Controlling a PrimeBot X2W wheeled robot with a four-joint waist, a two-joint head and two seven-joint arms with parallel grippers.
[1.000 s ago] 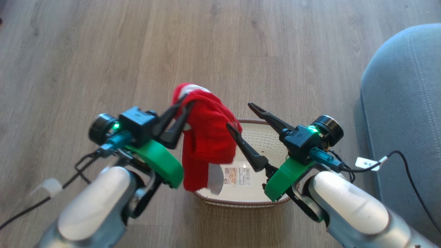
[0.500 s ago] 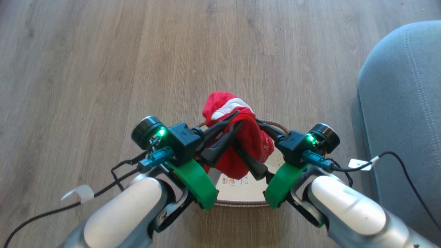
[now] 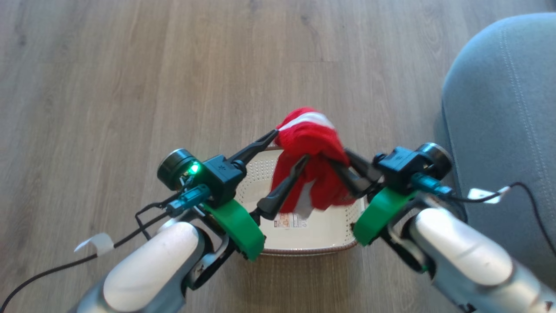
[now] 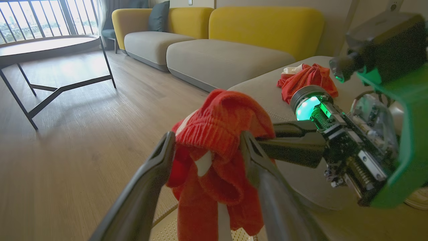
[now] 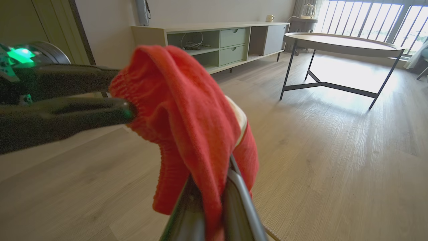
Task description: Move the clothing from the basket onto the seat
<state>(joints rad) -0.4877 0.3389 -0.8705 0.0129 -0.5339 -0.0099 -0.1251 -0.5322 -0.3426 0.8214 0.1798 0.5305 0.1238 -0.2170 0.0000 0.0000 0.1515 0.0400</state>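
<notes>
Red knit clothing hangs bunched in the air above the cream basket, whose bottom is bare apart from a label. The basket stands on the wooden floor, and the grey seat rises to its right, apart from it. In the head view the left tool is spread wide, one finger at the far left edge of the bundle and the other against its near side, gripping nothing. The right tool is clenched on the right side of the cloth, its tips buried in the folds.

From the left wrist, the two splayed fingers flank the bundle, and the fabric sags between them and touches both. The right tool reaches in from the right, pinched on the cloth. Beyond it a second red garment lies on the seat.

From the right wrist, the closed fingers hold only a thin fold. Most of the weight hangs off to the left, against the left tool's tips.

The likeliest trouble is a snag: if the right arm swings toward the seat while the cloth is draped on the open left fingers, the knit may catch and be pulled out of so slim a pinch, dropping to the floor or back into the basket. The low tail could also drag on the basket's rim and shift it.
</notes>
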